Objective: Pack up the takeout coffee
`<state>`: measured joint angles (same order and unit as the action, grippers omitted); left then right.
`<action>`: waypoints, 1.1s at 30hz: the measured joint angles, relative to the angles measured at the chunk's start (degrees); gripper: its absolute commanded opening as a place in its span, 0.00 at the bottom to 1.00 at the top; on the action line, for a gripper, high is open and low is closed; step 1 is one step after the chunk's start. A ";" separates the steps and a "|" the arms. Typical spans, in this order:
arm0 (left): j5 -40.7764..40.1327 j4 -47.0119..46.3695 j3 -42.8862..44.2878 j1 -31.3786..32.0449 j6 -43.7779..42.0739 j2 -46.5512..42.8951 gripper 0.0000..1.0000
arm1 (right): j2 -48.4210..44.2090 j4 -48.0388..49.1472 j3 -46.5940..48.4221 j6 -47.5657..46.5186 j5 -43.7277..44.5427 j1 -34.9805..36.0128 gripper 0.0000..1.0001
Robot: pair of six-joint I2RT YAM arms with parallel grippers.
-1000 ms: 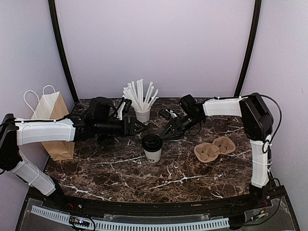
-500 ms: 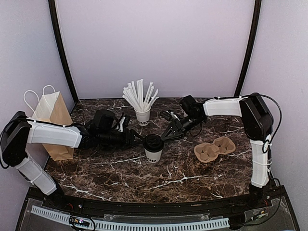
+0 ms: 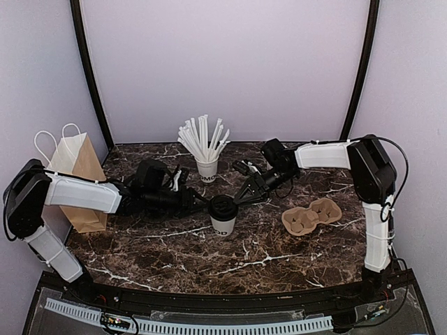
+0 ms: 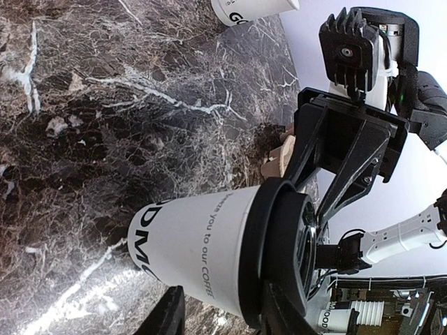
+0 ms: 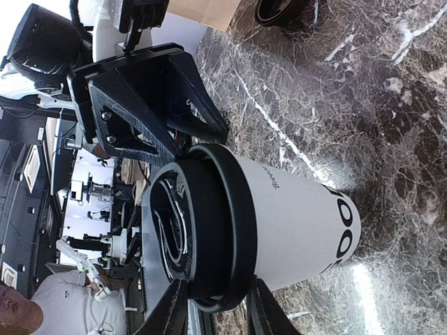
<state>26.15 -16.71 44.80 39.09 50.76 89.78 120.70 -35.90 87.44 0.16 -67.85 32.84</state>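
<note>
Two white paper cups are standing on the table [image 3: 279,255]: one takeout coffee [image 3: 222,224] wearing a black lid [image 3: 221,205] near the centre, and one straw cup [image 3: 207,169] at 12 o'clock holding white straws [image 3: 202,138] too bunched to count. One paper bag [image 3: 80,174] is standing at 9 o'clock and one cup carrier [image 3: 311,216] is lying at 3 o'clock. Two grippers, the left gripper [image 3: 203,203] and the right gripper [image 3: 240,198], are hovering near the centre.

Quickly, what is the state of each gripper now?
Left gripper: at the black lid of the takeout coffee; grip cannot be told.
Right gripper: at the same lid; grip cannot be told.
</note>
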 measured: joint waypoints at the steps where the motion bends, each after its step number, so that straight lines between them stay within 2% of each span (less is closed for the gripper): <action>1: 0.24 -0.48 -0.02 -0.20 0.26 0.37 0.39 | 0.17 0.07 0.00 0.09 -0.31 0.00 0.28; 6: 1.97 -2.82 -0.28 -0.50 0.76 1.62 0.38 | 1.27 0.26 0.00 0.15 -1.92 -0.42 0.28; 12: 4.74 -5.14 -0.28 -0.96 0.72 3.54 0.33 | 2.25 0.22 0.39 0.07 -3.41 -1.01 0.35; 19: 6.78 -8.04 -0.44 -1.11 0.26 5.60 0.28 | 2.62 0.13 0.37 0.11 -4.04 -1.75 0.33; 28: 10.10 -16.20 -2.10 -1.68 0.26 9.42 0.24 | 3.65 1.38 0.09 1.42 -6.19 -2.34 0.31; 33: 11.89 -19.69 -2.84 -1.90 0.33 11.15 0.24 | 3.96 1.60 0.09 1.99 -6.84 -2.86 0.32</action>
<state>38.04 -36.40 41.95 37.19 51.09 100.92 124.66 -34.30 87.53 2.15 -74.70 29.98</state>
